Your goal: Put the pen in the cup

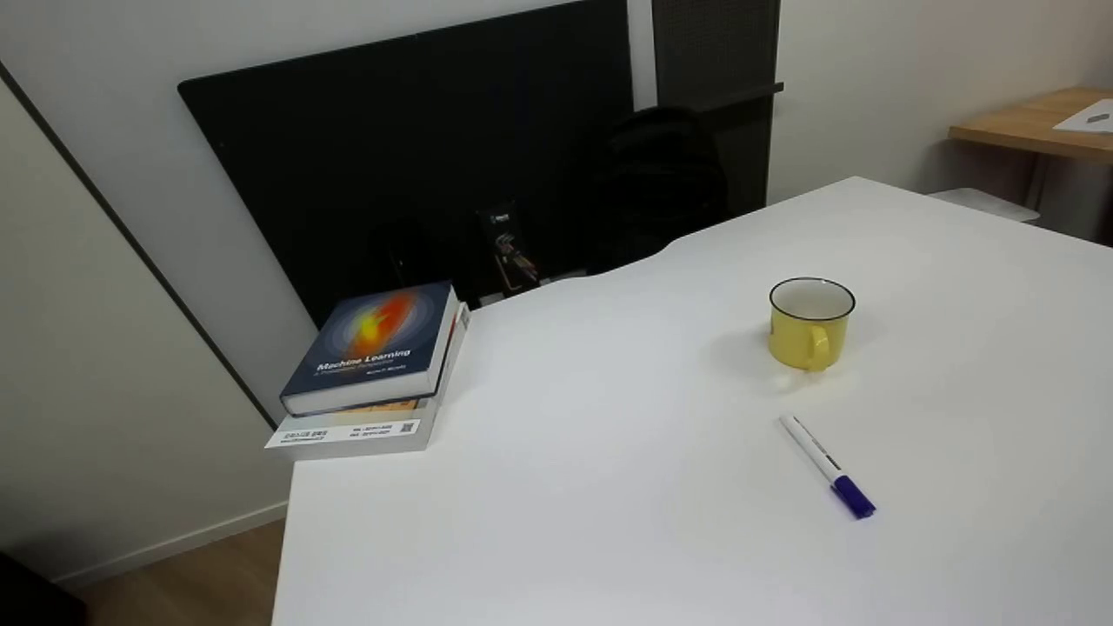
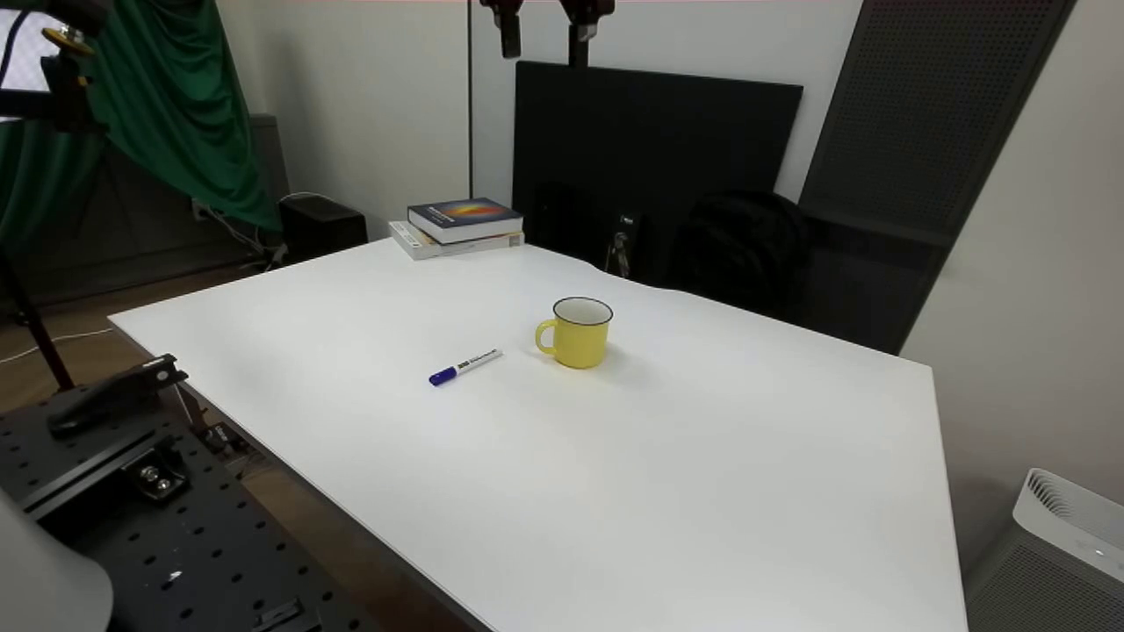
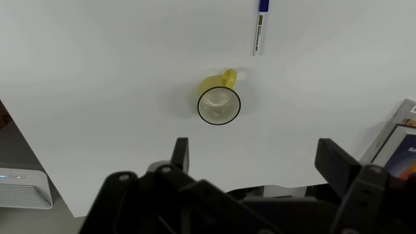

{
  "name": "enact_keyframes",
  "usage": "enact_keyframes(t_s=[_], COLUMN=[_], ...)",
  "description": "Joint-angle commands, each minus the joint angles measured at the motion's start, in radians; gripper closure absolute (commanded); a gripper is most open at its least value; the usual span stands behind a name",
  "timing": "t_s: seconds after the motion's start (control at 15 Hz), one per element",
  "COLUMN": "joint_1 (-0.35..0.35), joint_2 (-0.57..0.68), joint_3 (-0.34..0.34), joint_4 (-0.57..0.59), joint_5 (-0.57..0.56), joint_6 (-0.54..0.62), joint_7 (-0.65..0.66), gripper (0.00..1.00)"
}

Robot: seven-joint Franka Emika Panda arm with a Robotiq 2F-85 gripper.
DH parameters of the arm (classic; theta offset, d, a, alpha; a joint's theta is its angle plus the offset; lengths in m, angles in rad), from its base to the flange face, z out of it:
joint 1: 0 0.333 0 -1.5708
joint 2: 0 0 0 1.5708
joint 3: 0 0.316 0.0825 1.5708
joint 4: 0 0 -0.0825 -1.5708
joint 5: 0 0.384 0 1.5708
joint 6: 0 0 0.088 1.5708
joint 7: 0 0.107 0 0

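Note:
The pen is white with a blue-purple cap and lies flat on the white table. It shows in both exterior views and at the top of the wrist view, where the picture's edge cuts off its cap end. The yellow cup stands upright, apart from the pen, its handle on the pen's side. It also shows in an exterior view. In the wrist view the cup has an empty white inside and dark rim. My gripper is open and empty, high above the table; its fingertips show in an exterior view.
Two stacked books lie at a table corner; they also show in an exterior view. Dark panels and a backpack stand beyond the table's wavy edge. A white air purifier stands on the floor beside the table.

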Motion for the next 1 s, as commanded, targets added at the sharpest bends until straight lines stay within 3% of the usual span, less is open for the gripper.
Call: enact_keyframes(t_s=[0.0, 0.33, 0.93], joint_1=[-0.011, -0.016, -0.006], joint_2=[0.048, 0.089, 0.091], joint_3=[-0.005, -0.014, -0.027], joint_4=[-0.026, -0.064, -0.065], joint_5=[-0.05, -0.077, -0.053], joint_6=[0.07, 0.132, 0.108], joint_7=[0.054, 0.079, 0.045], gripper=[0.0, 0.0, 0.0])
